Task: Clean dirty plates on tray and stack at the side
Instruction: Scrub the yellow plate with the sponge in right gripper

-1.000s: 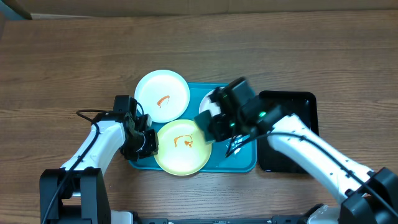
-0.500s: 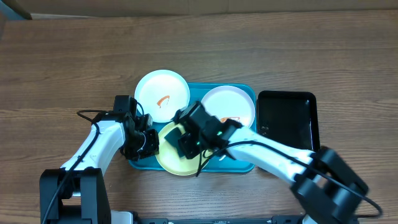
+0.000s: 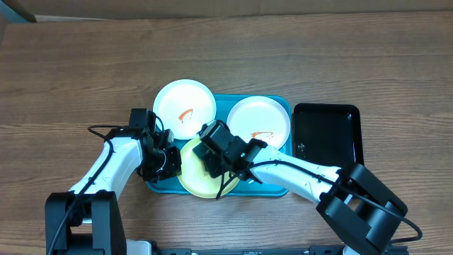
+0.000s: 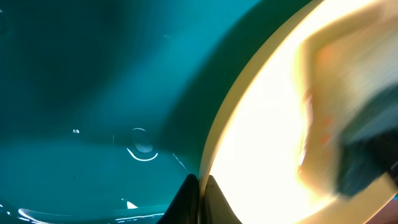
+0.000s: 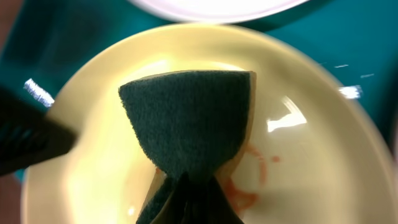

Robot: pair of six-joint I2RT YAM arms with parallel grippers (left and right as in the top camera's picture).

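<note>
The pale yellow-green plate (image 3: 192,178) lies at the front left of the turquoise tray (image 3: 283,185), with an orange-red smear (image 5: 256,177). My left gripper (image 3: 170,164) is shut on its left rim (image 4: 214,155). My right gripper (image 3: 212,157) is shut on a dark green sponge (image 5: 186,121) and presses it on that plate (image 5: 311,168). A white plate (image 3: 185,108) with a sauce smear lies at the tray's back left, partly off it. Another smeared white plate (image 3: 259,120) lies at the back right of the tray.
A smaller black tray (image 3: 327,145) stands right of the turquoise one. The wooden table (image 3: 71,78) surrounds both. The right arm (image 3: 304,173) reaches across the tray's front.
My right gripper has moved left from the tray's middle right onto the yellow-green plate with the sponge. The right white plate is now uncovered. The left arm has not moved.
</note>
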